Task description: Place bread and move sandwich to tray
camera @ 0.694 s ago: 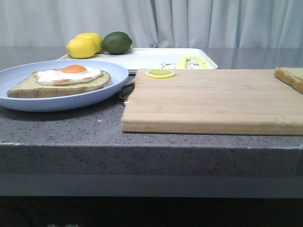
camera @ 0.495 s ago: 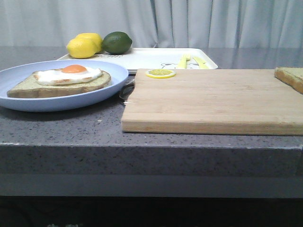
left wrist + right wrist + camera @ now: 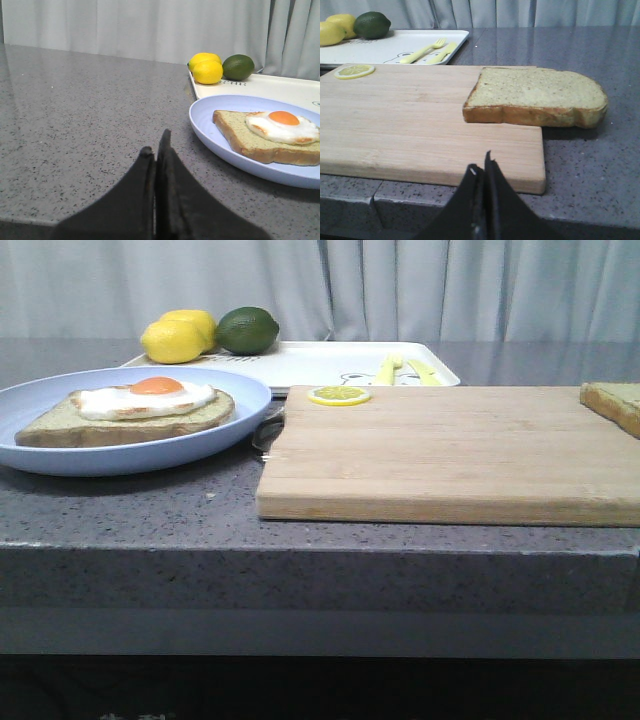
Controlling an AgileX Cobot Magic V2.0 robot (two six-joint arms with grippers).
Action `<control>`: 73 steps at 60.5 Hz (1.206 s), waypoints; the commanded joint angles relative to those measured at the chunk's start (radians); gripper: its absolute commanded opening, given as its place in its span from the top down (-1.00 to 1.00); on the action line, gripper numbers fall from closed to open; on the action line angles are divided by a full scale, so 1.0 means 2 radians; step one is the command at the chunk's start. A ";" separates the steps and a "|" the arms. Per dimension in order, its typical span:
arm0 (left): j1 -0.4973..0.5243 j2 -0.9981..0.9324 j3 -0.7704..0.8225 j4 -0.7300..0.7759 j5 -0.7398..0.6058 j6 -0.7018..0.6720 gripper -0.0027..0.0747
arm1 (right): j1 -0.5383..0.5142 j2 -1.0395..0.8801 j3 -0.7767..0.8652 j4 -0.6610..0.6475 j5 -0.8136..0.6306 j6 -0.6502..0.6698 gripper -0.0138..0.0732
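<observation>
The bread (image 3: 535,95) lies flat on the right end of the wooden cutting board (image 3: 410,125), partly overhanging its edge; in the front view only its corner (image 3: 612,405) shows at the right. A second slice bearing a fried egg (image 3: 130,412) sits on the round pale blue plate (image 3: 200,445) at the left, also in the left wrist view (image 3: 260,137). The white tray (image 3: 330,365) lies behind the board. My left gripper (image 3: 156,150) is shut and empty, in the air short of the plate. My right gripper (image 3: 484,167) is shut and empty, in front of the board, short of the bread.
Two lemons (image 3: 178,337) and a lime (image 3: 247,329) sit at the tray's left end. A pale yellow fork and knife (image 3: 405,370) lie on the tray. A lemon slice (image 3: 339,395) rests on the board's back left corner. The grey speckled counter's front edge (image 3: 320,540) is near.
</observation>
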 commanded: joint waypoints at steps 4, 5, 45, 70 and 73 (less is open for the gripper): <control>-0.003 -0.011 0.005 -0.005 -0.040 -0.004 0.98 | 0.000 -0.010 -0.002 -0.002 -0.039 0.000 0.87; -0.003 -0.011 0.005 -0.005 -0.040 -0.004 0.98 | 0.000 -0.010 -0.002 -0.002 -0.039 0.000 0.87; -0.003 -0.011 0.005 -0.005 -0.040 -0.004 0.98 | 0.000 -0.010 -0.002 -0.002 -0.039 0.000 0.87; -0.003 -0.011 0.005 -0.004 -0.093 -0.004 0.98 | 0.000 -0.010 -0.008 0.032 -0.056 0.001 0.87; -0.003 -0.011 0.005 -0.004 -0.108 -0.004 0.98 | 0.000 -0.010 -0.016 0.034 -0.046 0.001 0.87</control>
